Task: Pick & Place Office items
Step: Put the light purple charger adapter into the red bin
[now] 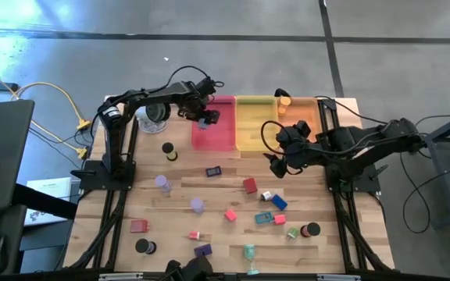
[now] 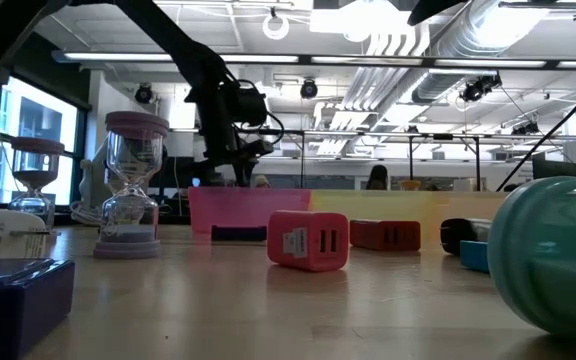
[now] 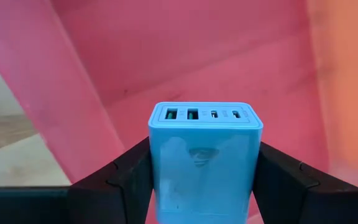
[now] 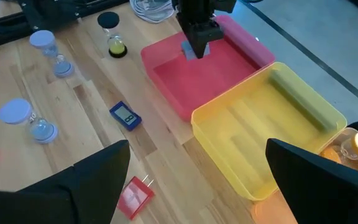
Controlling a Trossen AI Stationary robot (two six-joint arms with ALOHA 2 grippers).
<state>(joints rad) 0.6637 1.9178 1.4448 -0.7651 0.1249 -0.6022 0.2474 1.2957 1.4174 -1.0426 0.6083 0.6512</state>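
Observation:
My left gripper (image 1: 207, 119) hangs over the pink tray (image 1: 213, 134) at the table's far side, shut on a light blue charger block (image 3: 205, 155) with a row of ports on its end face. The right wrist view shows that block (image 4: 195, 51) just above the pink tray's floor (image 4: 216, 74). Open and holding nothing, my right gripper (image 1: 278, 165) hovers in front of the yellow tray (image 1: 255, 125). Several small office items lie on the wood nearer the front, among them a red block (image 1: 249, 185) and a blue one (image 1: 279, 202). My left gripper pinches the blue charger block by its two narrow sides (image 3: 160, 163) between the two fingers (image 3: 126, 174). The fingers come from above, pointing steeply down. The block's port end (image 3: 205, 115) faces the wrist camera, and the block hangs clear.
An orange tray (image 1: 299, 117) stands right of the yellow one. A round silver-and-white object (image 1: 155, 117) sits at the far left. Hourglasses (image 1: 162, 183), a dark blue piece (image 1: 213, 172) and black discs (image 1: 143, 247) dot the table's middle and front.

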